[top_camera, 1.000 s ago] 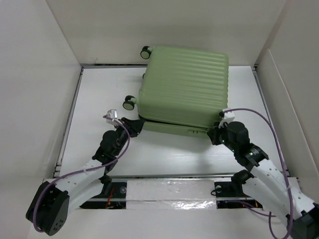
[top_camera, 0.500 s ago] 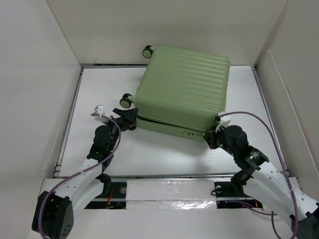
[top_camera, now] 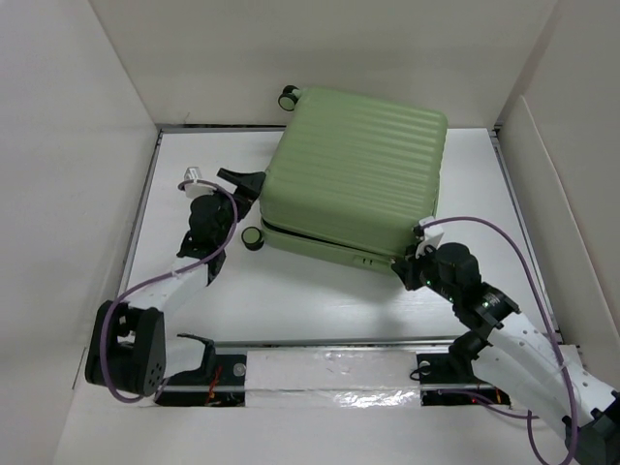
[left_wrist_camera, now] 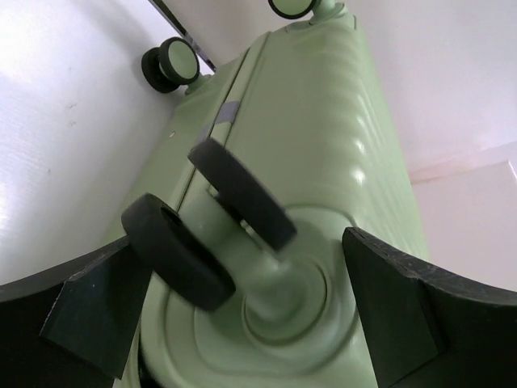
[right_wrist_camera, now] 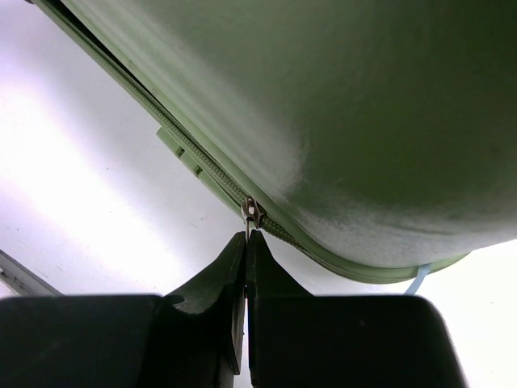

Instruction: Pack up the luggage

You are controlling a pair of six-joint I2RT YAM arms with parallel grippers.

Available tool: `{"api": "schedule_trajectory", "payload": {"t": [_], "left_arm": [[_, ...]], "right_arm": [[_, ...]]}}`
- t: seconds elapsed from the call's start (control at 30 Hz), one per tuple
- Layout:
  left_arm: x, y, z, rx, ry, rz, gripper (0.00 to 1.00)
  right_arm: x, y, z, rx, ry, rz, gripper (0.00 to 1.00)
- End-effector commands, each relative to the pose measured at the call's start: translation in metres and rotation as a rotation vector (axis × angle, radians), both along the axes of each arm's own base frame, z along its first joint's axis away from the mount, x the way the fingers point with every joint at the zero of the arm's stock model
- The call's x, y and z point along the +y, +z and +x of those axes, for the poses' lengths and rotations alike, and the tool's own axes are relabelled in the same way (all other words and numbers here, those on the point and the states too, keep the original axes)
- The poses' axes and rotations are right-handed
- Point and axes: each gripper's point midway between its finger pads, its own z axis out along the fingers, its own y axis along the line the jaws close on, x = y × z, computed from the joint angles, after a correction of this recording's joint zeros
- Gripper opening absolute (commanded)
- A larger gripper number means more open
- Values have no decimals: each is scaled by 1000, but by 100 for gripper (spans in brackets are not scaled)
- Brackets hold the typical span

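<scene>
The luggage [top_camera: 358,174], a pale green ribbed suitcase, lies flat and closed on the white table. My left gripper [top_camera: 244,189] is open at its left side. In the left wrist view a black twin wheel [left_wrist_camera: 210,226] on its green stem stands between the wide-open fingers [left_wrist_camera: 388,307] of the left gripper [left_wrist_camera: 238,259], touching neither. My right gripper [top_camera: 407,266] is at the near right corner. In the right wrist view the right gripper [right_wrist_camera: 246,236] is shut on the metal zipper pull [right_wrist_camera: 254,214] of the luggage [right_wrist_camera: 339,105].
White walls [top_camera: 68,145] box the table in on three sides. Another wheel [top_camera: 254,237] rests on the table by the left arm, and one [top_camera: 288,97] sticks out at the far corner. A light blue strip [right_wrist_camera: 416,279] pokes out of the zipper seam.
My left gripper has opened and swung up the luggage's left side to the wheel corner. The luggage has turned slightly. The right gripper still grips the zipper pull.
</scene>
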Motion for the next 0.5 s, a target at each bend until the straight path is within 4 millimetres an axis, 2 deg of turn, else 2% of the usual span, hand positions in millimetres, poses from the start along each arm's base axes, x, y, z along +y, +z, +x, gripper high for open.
{"api": "schedule_trajectory", "payload": {"t": [0.0, 0.03, 0.07, 0.13, 0.2, 0.23, 0.27, 0.33, 0.37, 0.4, 0.43, 0.47], "left_arm": [[-6, 46, 18, -112, -22, -62, 98], [-9, 40, 24, -93, -28, -69, 97], [-9, 49, 28, -120, -23, -81, 97], [-8, 45, 36, -113, -1, -108, 95], [-7, 52, 41, -144, 10, -135, 93], [-8, 46, 45, -131, 13, -146, 92], [-9, 51, 49, -144, 13, -159, 91], [-8, 47, 57, -137, 14, -177, 84], [-9, 52, 60, -156, 11, -191, 80], [-9, 54, 61, -165, 8, -201, 67], [-8, 50, 62, -162, 16, -210, 59], [-3, 54, 64, -184, 31, -215, 52]], "right_arm": [[23, 48, 6, -158, 91, 121, 0], [24, 48, 6, -157, 92, 123, 0], [24, 48, 5, -159, 94, 125, 0], [23, 46, 5, -157, 92, 128, 0], [23, 45, 4, -153, 89, 127, 0], [22, 45, 4, -154, 88, 129, 0], [22, 44, 3, -151, 86, 128, 0], [21, 43, 3, -149, 78, 130, 0], [20, 43, 3, -148, 78, 129, 0], [22, 43, 1, -147, 84, 128, 0], [21, 43, 1, -148, 81, 129, 0], [20, 42, 0, -142, 79, 126, 0]]}}
